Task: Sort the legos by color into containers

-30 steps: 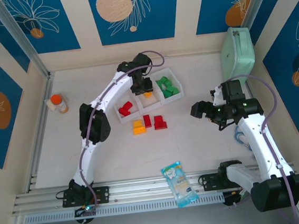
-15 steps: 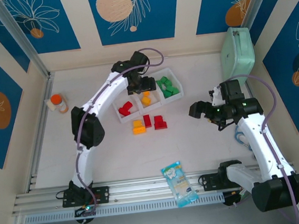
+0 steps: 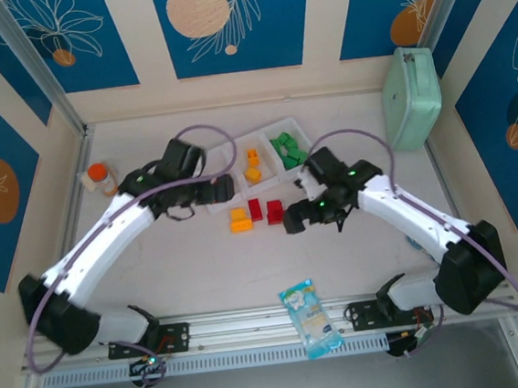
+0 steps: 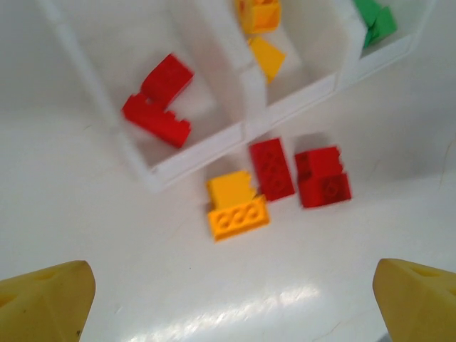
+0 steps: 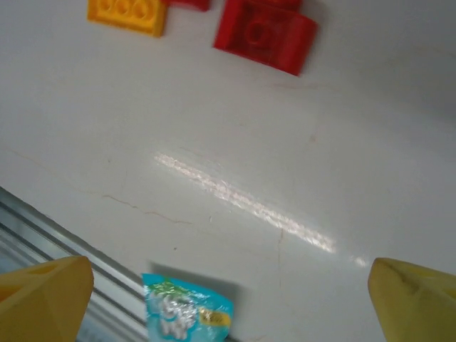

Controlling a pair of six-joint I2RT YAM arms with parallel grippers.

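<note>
The left fingers point(image 4: 50, 296) and the right fingers point(image 5: 46, 296) both stood wide apart, empty. Red and yellow legos point(image 4: 271, 169) lay on the tabletop point(image 4: 142, 285) just beside the near wall of the tray point(image 4: 192, 153), whose compartments held red, yellow and green bricks.

Bright, even overhead light left only faint, soft shadows on the desk point(image 3: 367, 266) in the sharp top view. The left wrist view was blurred, the legos point(image 4: 271, 169) smeared, with glare at 6 o'clock. In the right wrist view a glare streak ran from 9 toward 4 o'clock; jaws at 7 and 5 o'clock were unfocused.
</note>
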